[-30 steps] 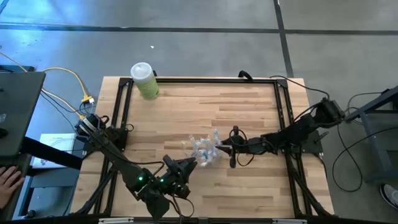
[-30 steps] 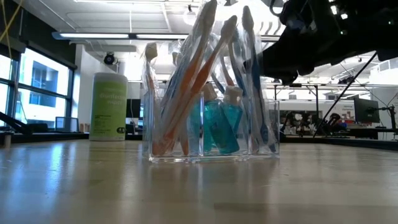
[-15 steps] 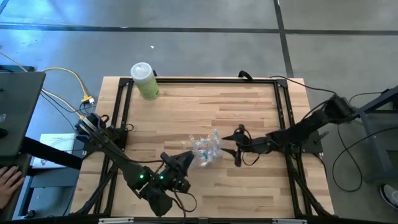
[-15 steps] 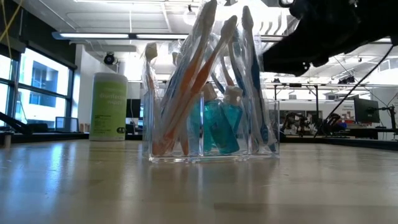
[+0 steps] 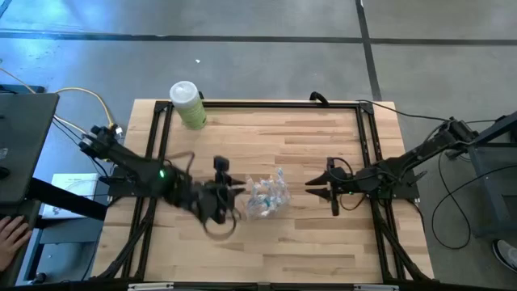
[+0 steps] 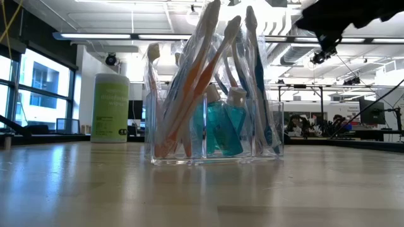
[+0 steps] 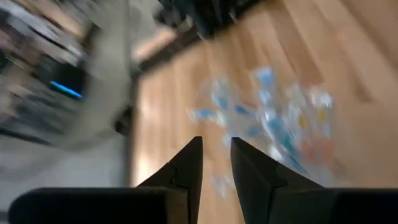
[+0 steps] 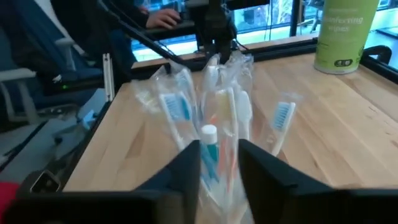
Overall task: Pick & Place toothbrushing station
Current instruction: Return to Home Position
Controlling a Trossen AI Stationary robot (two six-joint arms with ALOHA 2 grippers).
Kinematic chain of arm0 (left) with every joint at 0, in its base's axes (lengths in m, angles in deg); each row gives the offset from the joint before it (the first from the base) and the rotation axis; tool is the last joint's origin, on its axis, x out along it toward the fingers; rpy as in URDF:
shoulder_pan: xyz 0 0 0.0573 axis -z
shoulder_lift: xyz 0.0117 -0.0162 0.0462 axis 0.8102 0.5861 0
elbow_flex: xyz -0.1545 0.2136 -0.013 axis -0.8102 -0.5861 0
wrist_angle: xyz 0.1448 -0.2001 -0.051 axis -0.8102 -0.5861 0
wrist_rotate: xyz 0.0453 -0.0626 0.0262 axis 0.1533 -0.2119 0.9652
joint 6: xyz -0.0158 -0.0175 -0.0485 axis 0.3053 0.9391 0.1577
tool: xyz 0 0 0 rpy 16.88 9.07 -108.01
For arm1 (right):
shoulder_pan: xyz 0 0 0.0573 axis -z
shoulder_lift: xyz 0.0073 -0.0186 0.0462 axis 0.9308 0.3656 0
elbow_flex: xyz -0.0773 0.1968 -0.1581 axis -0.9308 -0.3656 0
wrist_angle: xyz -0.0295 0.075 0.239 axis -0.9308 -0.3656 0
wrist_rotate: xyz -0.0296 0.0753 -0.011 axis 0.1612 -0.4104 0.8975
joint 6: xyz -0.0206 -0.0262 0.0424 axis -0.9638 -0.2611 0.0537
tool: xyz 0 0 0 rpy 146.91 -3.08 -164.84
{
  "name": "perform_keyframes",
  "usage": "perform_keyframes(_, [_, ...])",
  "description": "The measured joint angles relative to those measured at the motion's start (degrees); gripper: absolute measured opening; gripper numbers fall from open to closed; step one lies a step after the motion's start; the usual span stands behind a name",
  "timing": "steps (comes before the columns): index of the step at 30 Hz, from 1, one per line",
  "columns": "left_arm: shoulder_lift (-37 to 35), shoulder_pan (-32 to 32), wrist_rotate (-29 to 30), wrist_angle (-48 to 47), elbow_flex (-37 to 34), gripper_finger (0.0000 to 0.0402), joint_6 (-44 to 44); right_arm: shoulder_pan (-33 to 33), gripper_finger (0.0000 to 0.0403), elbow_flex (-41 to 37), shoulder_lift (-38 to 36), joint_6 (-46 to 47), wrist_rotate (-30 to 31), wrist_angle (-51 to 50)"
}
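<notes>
A small see-through plastic organizer stands upright on the pale wooden bench, roughly at its middle. It holds the thin wrapped toothbrushes, which lean against one another and rise above its rim. The low view shows orange-handled toothbrushes in its one end, blue-handled toothbrushes in the other, and two little teal bottles with white caps between them. The left hand hangs just beside the organizer on the left arm's side, apart from it and pointing at it. Its wrist view, though blurred, shows its two dark fingers parted by a narrow gap with nothing between them. The right hand is near the organizer's opposite side, farther off than the left, also aimed at it. Its fingers are likewise a little apart and empty, with the organizer seen through the gap. A light-green cylindrical bottle with a white cap stands well apart from the organizer, at the bench's far edge on the left arm's side.
</notes>
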State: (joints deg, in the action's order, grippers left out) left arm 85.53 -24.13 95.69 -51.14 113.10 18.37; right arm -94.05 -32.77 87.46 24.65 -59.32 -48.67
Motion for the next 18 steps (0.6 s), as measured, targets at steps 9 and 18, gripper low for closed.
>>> perform_keyframes(9, [-6.2, -8.6, -21.8, -12.2, -0.3, 0.0075, 13.5, -3.4, 0.0003, 0.0, -6.8, -1.1, 1.8, -6.0])
perform_keyframes(18, [-7.7, -8.5, -17.9, -23.3, -0.6, 0.0058, 22.5, -3.9, 0.0002, 0.0, -9.6, -1.3, 5.1, -13.0])
